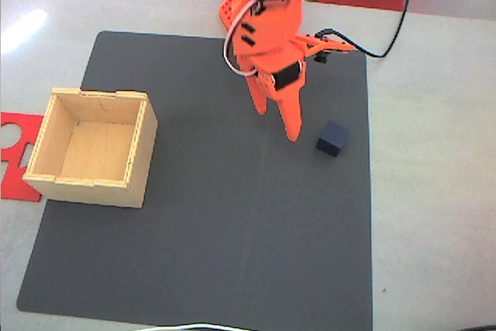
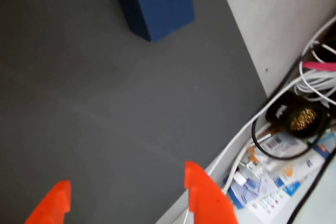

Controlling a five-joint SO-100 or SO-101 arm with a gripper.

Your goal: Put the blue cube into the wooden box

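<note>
The blue cube (image 1: pixel 332 138) rests on the dark grey mat (image 1: pixel 217 238), right of centre in the fixed view. My orange gripper (image 1: pixel 277 123) hangs just left of it, apart from it, fingers pointing toward the mat. In the wrist view the cube (image 2: pixel 155 3) lies at the top edge, well ahead of my gripper (image 2: pixel 126 192). Its two orange fingertips (image 2: pixel 202 190) stand wide apart with only mat between them, so it is open. The wooden box (image 1: pixel 93 145) sits lidless and empty at the mat's left side.
A flat red cut-out sheet (image 1: pixel 15 153) lies left of the box, partly under it. Cables and clutter (image 2: pixel 289 129) lie beyond the mat's edge in the wrist view. A black cable (image 1: pixel 387 32) loops out to the right of the arm.
</note>
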